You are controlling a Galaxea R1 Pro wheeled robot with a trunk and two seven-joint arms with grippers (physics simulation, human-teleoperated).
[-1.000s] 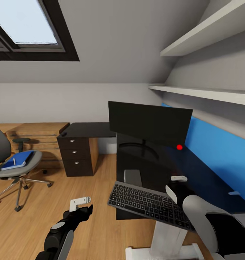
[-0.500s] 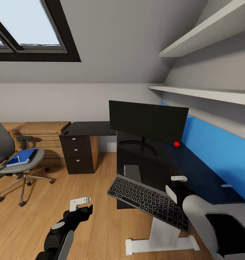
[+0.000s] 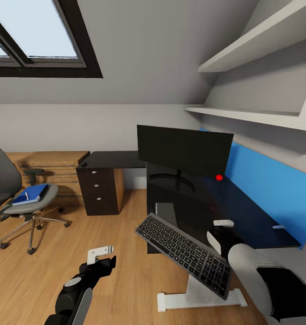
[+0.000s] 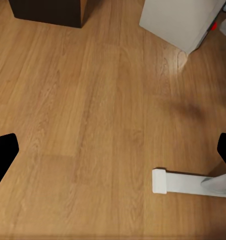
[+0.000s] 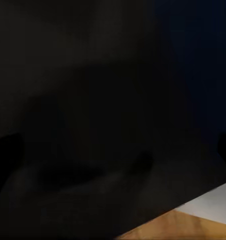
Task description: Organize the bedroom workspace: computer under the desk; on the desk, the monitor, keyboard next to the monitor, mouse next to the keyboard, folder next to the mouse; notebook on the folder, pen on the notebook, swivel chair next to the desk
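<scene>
**Keyboard tilted at the desk's near end**

From my head camera, the desk (image 3: 243, 216) runs away along the blue wall panel (image 3: 270, 189), its glossy black top carrying the monitor (image 3: 184, 151) upright on its curved stand. My right gripper (image 3: 220, 232) sits at the near end of the desk, over its top, and the keyboard (image 3: 184, 253) lies near it, tilted, its far end jutting out past the desk edge above the wooden floor (image 3: 126, 253). My right fingers stand apart, with no keyboard between them. My left gripper (image 3: 100, 255) hovers low over the floor, holding nothing. Under the desk I see a grey face of the computer (image 3: 165, 215). The drawer unit (image 3: 99, 189) stands under the desk's other wing. Well apart, by the wooden shelving (image 3: 49, 171), the swivel chair (image 3: 17, 198) holds the blue folder (image 3: 33, 194) on its seat, with the dark notebook (image 3: 24, 197) lying on the folder and the white pen (image 3: 26, 196) on top of that. Two white wall shelves (image 3: 257, 81) run above the desk.

From my left wrist, my jaws stand wide apart with only floor (image 4: 93, 125) between them. The computer (image 4: 180, 20) stands on the floor, a white desk foot (image 4: 188, 181) lies nearby, and a corner of the drawer unit (image 4: 48, 11) shows.

From my right wrist, nearly everything is dark: the black desk top (image 5: 93, 100), with a strip of floor (image 5: 193, 227) past its edge. The jaws stand apart here.
</scene>
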